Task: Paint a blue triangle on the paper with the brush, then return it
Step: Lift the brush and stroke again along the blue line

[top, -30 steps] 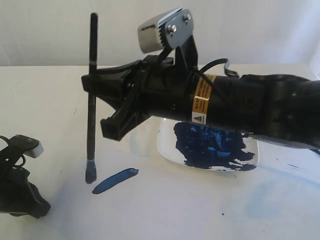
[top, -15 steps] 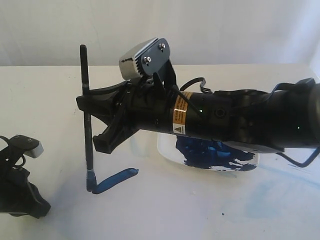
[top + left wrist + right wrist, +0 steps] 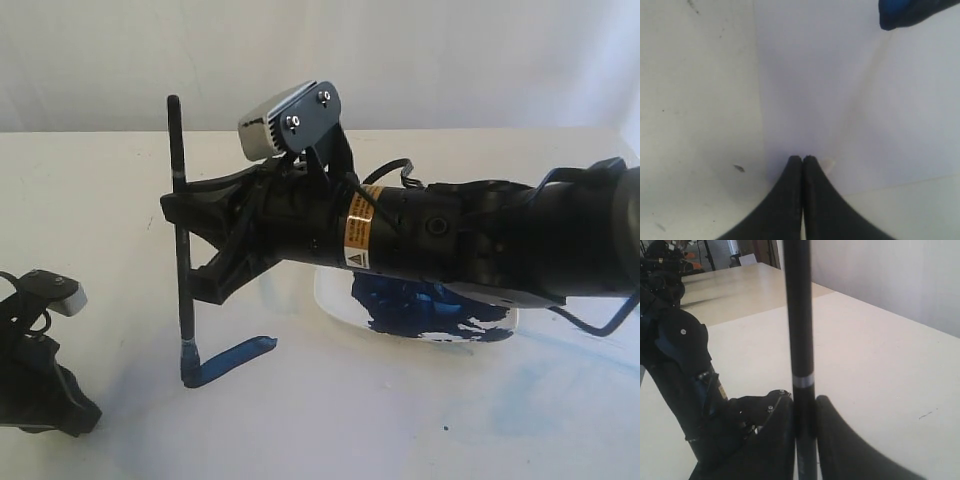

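My right gripper [image 3: 178, 208] is shut on the black handle of the brush [image 3: 181, 270] and holds it upright. The blue-loaded bristle tip touches the paper [image 3: 350, 410] at the left end of the blue triangle mark [image 3: 235, 358], which shows as one slanted dark blue stroke. In the right wrist view the brush [image 3: 799, 315] stands gripped between the right gripper [image 3: 805, 407] fingers. My left gripper [image 3: 85, 415] sits low at the left. The left wrist view shows the left gripper [image 3: 802, 160] shut, empty, tips on the paper [image 3: 810, 80] near its edge.
A white square plate [image 3: 327, 298] with a big dark blue paint blob [image 3: 425, 305] lies under my right arm. Faint light-blue smears [image 3: 530, 400] mark the surface at the right. My left arm [image 3: 680, 365] shows in the right wrist view.
My right gripper has moved left and down with the brush. The bristle tip went from hovering beside the stroke to touching its left end.
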You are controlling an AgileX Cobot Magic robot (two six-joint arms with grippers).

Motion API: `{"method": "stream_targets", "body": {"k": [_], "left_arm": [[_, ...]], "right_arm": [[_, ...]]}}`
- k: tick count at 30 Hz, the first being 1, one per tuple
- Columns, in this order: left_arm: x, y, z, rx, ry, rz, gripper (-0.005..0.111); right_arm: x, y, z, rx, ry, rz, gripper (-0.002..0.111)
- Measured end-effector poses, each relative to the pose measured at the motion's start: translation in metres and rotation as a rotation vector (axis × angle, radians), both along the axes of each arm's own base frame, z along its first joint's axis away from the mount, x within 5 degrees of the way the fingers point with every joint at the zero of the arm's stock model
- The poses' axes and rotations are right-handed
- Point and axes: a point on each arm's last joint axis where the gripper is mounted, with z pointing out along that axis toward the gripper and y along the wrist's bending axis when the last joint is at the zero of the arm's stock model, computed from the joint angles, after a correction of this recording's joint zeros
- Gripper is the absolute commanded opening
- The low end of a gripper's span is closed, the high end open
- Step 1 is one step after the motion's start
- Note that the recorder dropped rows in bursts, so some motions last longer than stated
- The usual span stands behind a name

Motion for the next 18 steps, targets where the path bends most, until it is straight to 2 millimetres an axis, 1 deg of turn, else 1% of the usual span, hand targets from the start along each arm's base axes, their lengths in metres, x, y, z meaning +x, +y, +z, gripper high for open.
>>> {"method": "stream_targets", "body": {"k": [6, 12, 18], "left_arm": [[0.000, 0.000, 0.000, 0.000, 0.000, 0.000, 0.000], [0.000, 0.000, 0.000, 0.000, 0.000, 0.000, 0.000], [0.000, 0.000, 0.000, 0.000, 0.000, 0.000, 0.000]], "right_arm": [[0.001, 0.000, 0.002, 0.026, -0.002, -0.014, 0.000], [0.004, 0.002, -0.006, 0.011, 0.016, -0.019, 0.000], [0.005, 0.002, -0.008, -0.003, 0.019, -0.027, 0.000]]}}
